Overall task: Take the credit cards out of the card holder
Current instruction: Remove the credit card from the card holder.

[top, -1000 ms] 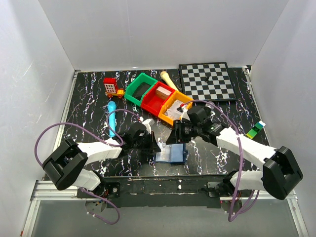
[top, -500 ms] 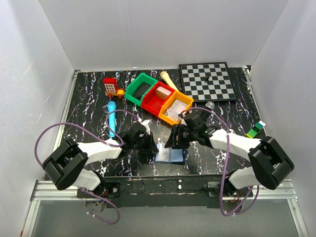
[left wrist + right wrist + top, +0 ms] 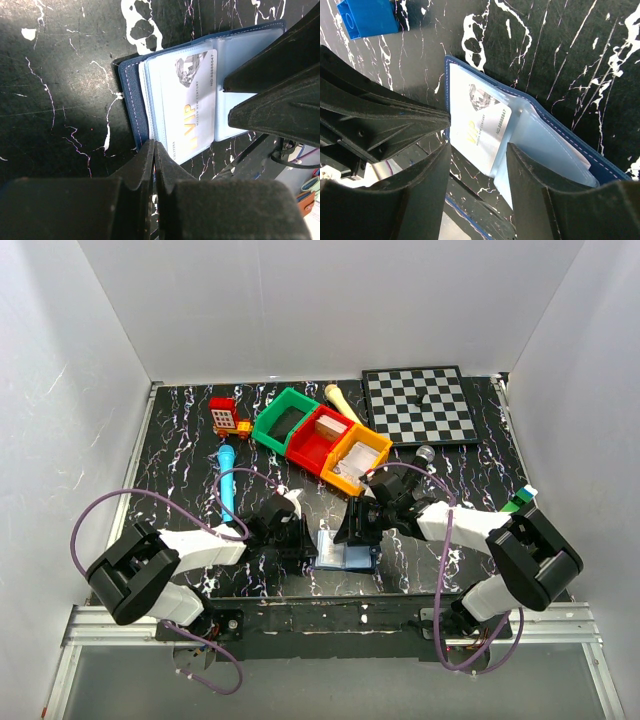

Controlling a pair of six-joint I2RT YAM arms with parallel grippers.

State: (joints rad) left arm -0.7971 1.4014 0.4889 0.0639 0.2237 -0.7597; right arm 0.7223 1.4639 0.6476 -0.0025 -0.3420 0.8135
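Showing the card holder (image 3: 345, 552) lying open and flat, pale inner panels up, with the orange bin (image 3: 338, 477) standing a little behind the card holder. Bracketing the card holder from both sides: left gripper (image 3: 303, 538) at its left edge, right gripper (image 3: 357, 530) over its right side.

Pressing, apparently, on the navy left border of the card holder (image 3: 131, 95) with the left gripper (image 3: 154, 145), fingers closed tight together and gripping nothing.

Reaching in with the right gripper (image 3: 479, 147), jaws standing apart and holding nothing, one fingertip to each side of the near short end of the VIP card (image 3: 480, 127).

Showing that card (image 3: 187, 107) sitting in a clear sleeve on the card holder's half toward the left gripper, long axis running in line with the right gripper's reach and pointing into the gap between the jaws.

Judging the right arm better placed for the pull. Leaving contact between jaws and card undecided from these views.
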